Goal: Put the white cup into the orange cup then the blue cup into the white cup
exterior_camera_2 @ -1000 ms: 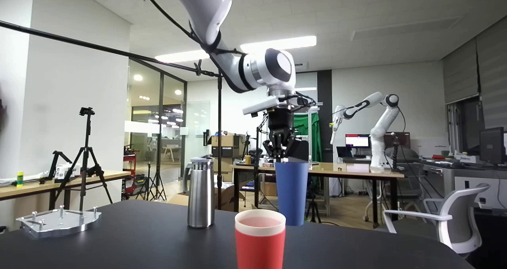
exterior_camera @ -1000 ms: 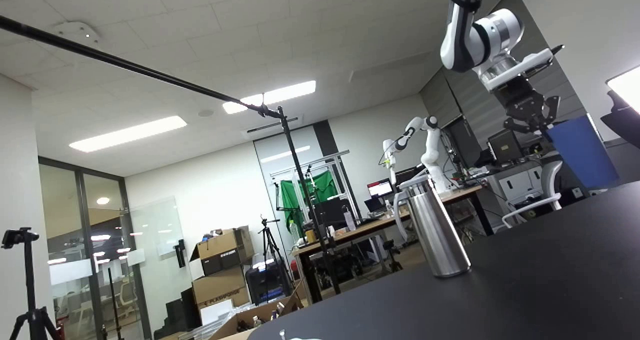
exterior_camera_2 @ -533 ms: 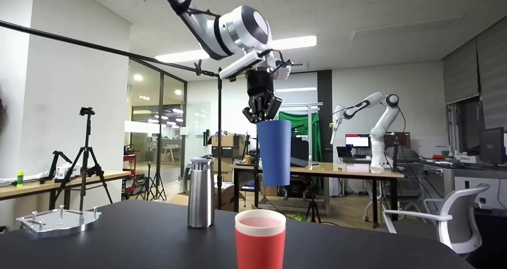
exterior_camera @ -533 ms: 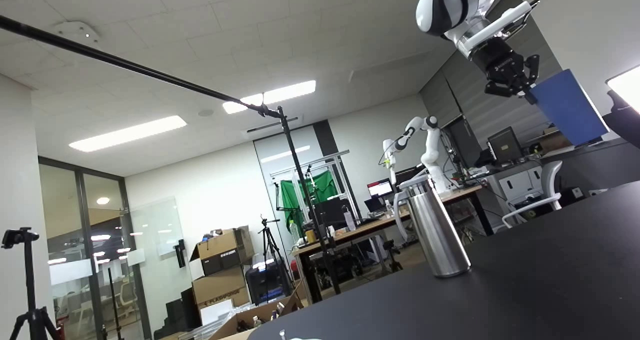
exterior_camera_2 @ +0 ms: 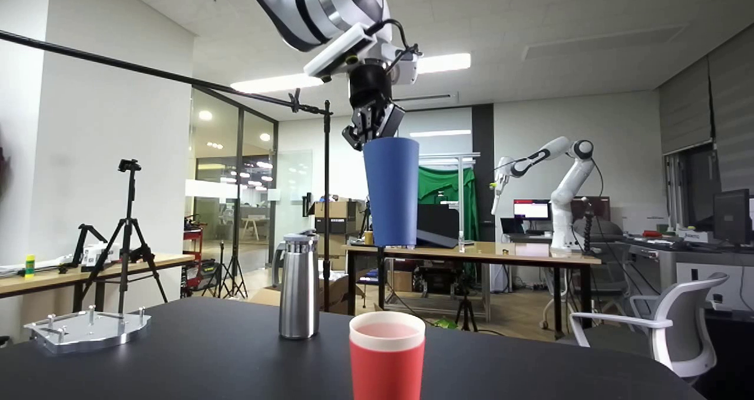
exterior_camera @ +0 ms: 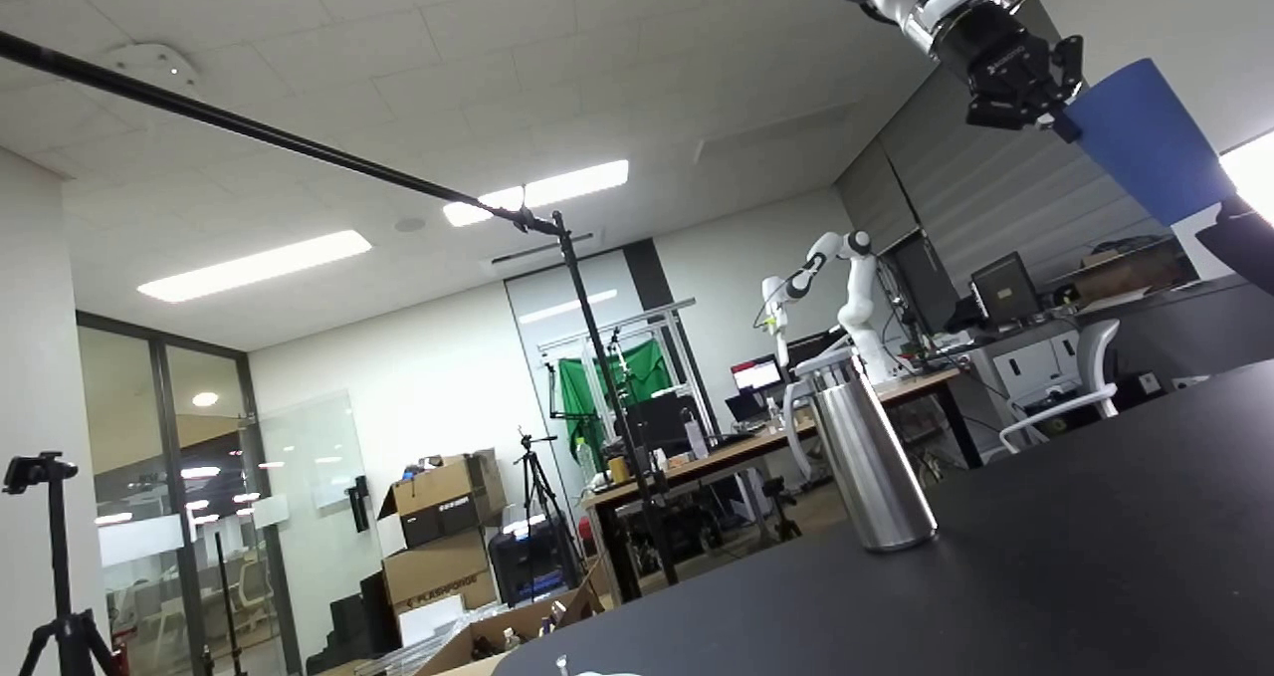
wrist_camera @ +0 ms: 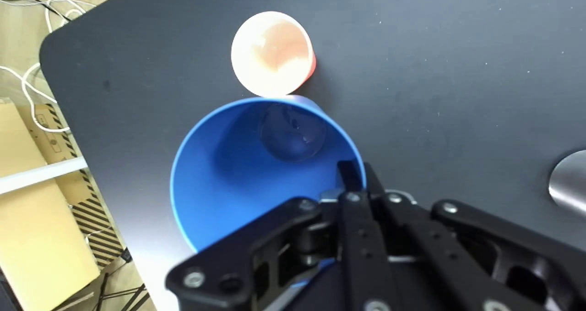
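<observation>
My gripper (exterior_camera_2: 369, 143) is shut on the rim of the blue cup (exterior_camera_2: 393, 194), one finger inside the wall and one outside. It holds the cup mouth up, slightly tilted, high above the table. The blue cup also shows in an exterior view (exterior_camera: 1150, 143) and, seen from above, in the wrist view (wrist_camera: 256, 182). The white cup (exterior_camera_2: 387, 342) sits inside the orange cup (exterior_camera_2: 387, 373), with only its rim and inside visible. In the wrist view the white cup (wrist_camera: 261, 50) lies just beyond the blue cup's far edge, and a sliver of the orange cup (wrist_camera: 313, 69) shows.
A steel flask (exterior_camera_2: 299, 294) stands on the black table (exterior_camera_2: 224, 364), behind and left of the nested cups in an exterior view; it also shows in the wrist view. A metal plate with posts (exterior_camera_2: 88, 332) lies at the left. A chair (exterior_camera_2: 677, 323) stands beyond the table edge.
My gripper has risen with the blue cup, and the cup has gone up from lower down to well above the nested cups. The nested cups and flask have not moved.
</observation>
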Action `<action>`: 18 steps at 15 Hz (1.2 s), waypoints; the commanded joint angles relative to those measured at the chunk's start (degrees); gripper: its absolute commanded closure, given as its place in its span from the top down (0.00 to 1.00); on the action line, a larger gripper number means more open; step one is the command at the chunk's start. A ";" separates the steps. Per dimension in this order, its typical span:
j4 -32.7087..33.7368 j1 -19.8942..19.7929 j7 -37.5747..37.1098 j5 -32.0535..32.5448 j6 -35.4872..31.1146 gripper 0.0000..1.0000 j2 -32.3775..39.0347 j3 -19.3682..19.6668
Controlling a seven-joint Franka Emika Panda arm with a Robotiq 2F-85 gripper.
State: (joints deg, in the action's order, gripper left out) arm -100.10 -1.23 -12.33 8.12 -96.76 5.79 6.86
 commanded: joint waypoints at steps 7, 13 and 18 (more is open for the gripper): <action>-13.76 -3.71 0.08 -0.74 -3.96 0.01 -8.84 -0.05; -17.66 -4.72 -0.10 -0.58 -6.25 0.01 -8.30 0.01; -19.75 -4.98 -0.03 -0.70 -8.39 0.01 -7.52 0.04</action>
State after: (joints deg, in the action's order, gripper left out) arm -118.22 -5.75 -12.20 7.85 -103.46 -1.11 6.96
